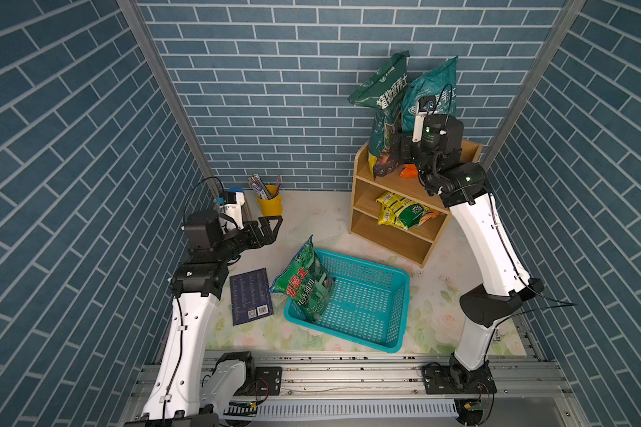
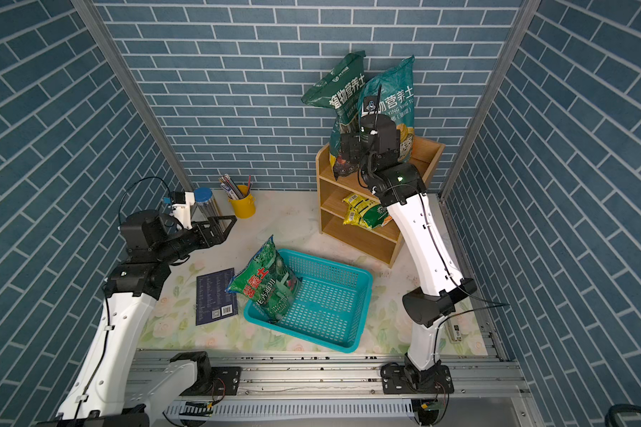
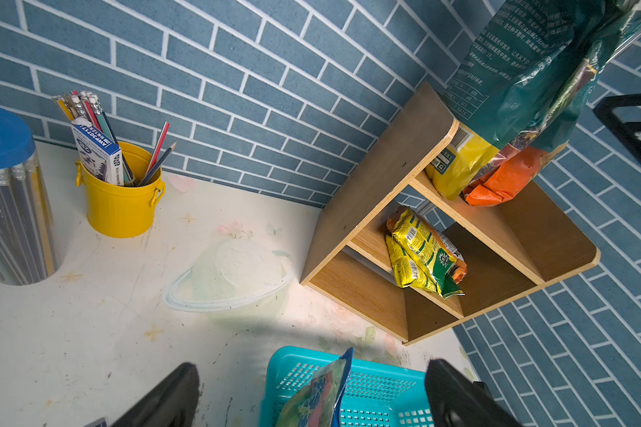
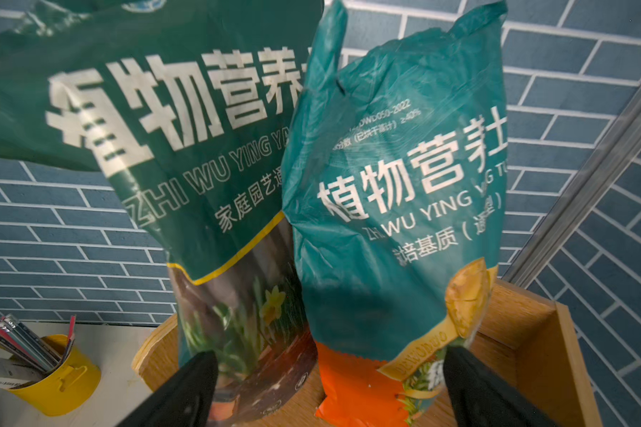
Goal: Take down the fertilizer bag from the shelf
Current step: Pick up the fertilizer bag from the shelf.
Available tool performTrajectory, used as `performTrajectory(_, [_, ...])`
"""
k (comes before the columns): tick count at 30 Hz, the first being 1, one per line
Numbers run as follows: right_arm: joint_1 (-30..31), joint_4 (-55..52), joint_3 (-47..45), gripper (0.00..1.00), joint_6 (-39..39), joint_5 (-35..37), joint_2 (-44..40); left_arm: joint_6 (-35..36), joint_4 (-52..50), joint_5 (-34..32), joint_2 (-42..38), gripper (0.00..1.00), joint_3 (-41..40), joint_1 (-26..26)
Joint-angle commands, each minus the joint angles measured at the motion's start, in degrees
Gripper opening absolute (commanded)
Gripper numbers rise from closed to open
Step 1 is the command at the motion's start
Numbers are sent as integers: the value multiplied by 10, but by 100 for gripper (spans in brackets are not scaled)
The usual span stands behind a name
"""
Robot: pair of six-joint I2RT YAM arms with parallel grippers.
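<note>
On the top tier of the shelf (image 4: pixel 526 325): right gripper (image 4: pixel 328 366), jaws spread wide, nothing gripped, straddling the lighter teal fertilizer bag (image 4: pixel 385 222); contact unclear.

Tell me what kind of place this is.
Probably a staged robot test booth, not a real shed: brick-print wall panels on metal frames, two arms bolted to an aluminium rail, and a small wooden shelf of plant-soil bags.
</note>
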Motion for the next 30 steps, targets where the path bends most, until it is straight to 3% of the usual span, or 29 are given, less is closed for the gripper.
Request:
performTrajectory(1, [0, 122, -18, 100, -59, 24, -9, 4, 5, 3, -3, 100, -8, 4])
performTrajectory(4, [-6, 184, -26, 100, -98, 68, 10, 4, 5, 3, -1, 100, -9, 5])
performTrajectory(9, [-28, 190, 39, 100, -120, 97, 78, 2, 6, 3, -2, 100, -10, 5])
performTrajectory(21, [-58, 240, 49, 99, -140, 79, 125, -2, 11, 7, -2, 100, -13, 6])
performTrajectory(23, [-59, 246, 49, 87, -144, 82, 128, -2, 11, 7, -2, 100, -13, 6])
performTrajectory(28, [-58, 263, 48, 13, -159, 134, 132, -4, 13, 9, 0, 100, -13, 7])
performTrajectory(30, [-58, 266, 47, 0, -160, 150, 129, -3, 13, 10, -1, 100, -13, 7])
